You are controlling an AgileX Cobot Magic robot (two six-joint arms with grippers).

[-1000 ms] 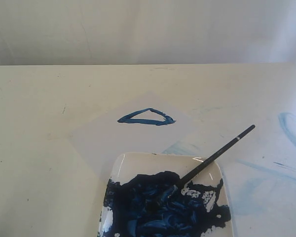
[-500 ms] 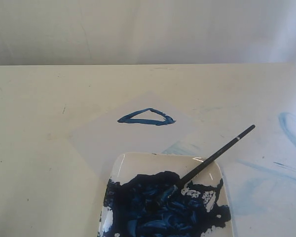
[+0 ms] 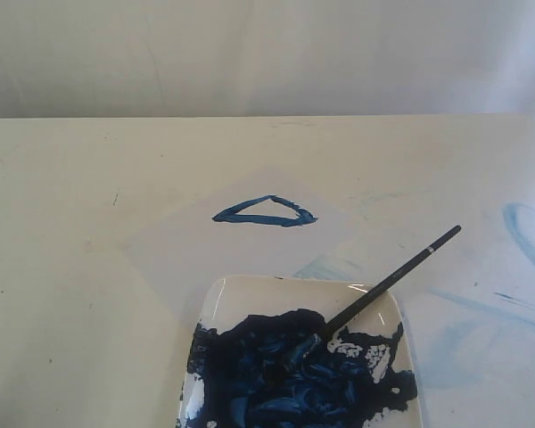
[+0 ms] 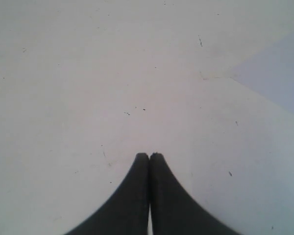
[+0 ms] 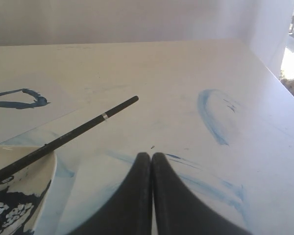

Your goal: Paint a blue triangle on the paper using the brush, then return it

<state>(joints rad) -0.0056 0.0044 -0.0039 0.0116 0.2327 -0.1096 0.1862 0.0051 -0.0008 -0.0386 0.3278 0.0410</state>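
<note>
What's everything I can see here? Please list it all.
Table: one, cream, under everything.
Paper: one sheet, pale grey-white, mid-table, beyond the plate.
Triangle: one, dark blue outline, painted on the paper.
Plate: one, white, at the near edge of the exterior view.
Paint: one thick dark-blue mass, on the plate.
Brush: one, black handle, bristles in the paint, handle over the plate's right rim.
Smears: several, pale blue, on the table to the right.
Left gripper: one, black, shut, empty, over bare table.
Right gripper: one, black, shut, empty, near the smears.
</note>
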